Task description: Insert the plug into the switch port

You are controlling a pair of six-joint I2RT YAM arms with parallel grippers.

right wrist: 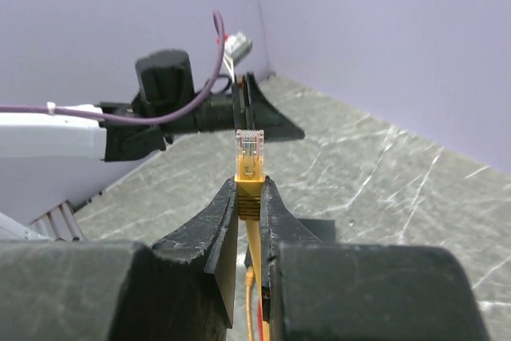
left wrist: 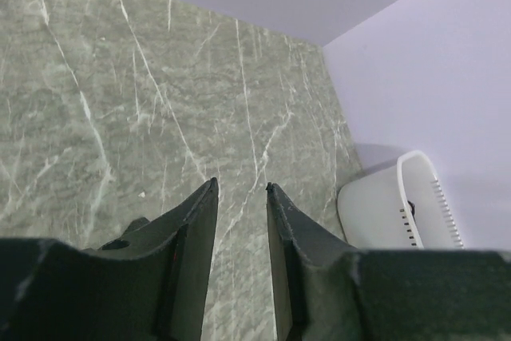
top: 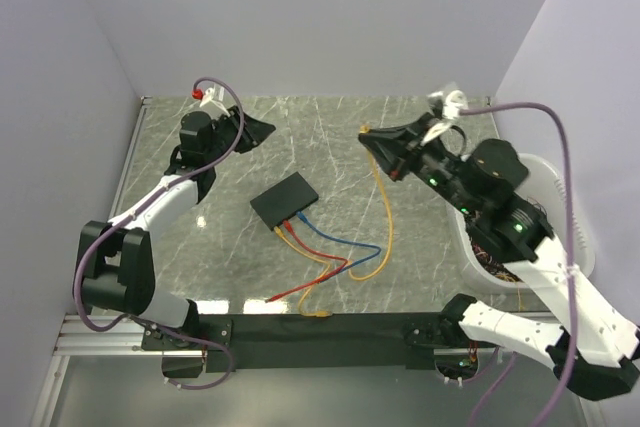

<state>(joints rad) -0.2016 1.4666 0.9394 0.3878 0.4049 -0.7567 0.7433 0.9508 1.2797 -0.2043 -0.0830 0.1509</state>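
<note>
The switch [top: 285, 199] is a flat black box lying at the middle of the marble table, with red, orange and blue cables plugged into its near edge. My right gripper [top: 368, 135] is shut on the yellow cable's plug [right wrist: 249, 167], held in the air right of and beyond the switch; the clear plug tip sticks out past the fingertips [right wrist: 227, 197]. The yellow cable [top: 386, 217] hangs down to the table. My left gripper [top: 268, 128] is open and empty, held above the table at the back left; its view [left wrist: 241, 188] shows only bare marble between the fingers.
A white plastic tub [top: 545, 222] holding cables stands at the right edge, under my right arm; it also shows in the left wrist view [left wrist: 399, 213]. Loose red, blue and orange cables [top: 335, 257] trail from the switch toward the front edge. Purple walls surround the table.
</note>
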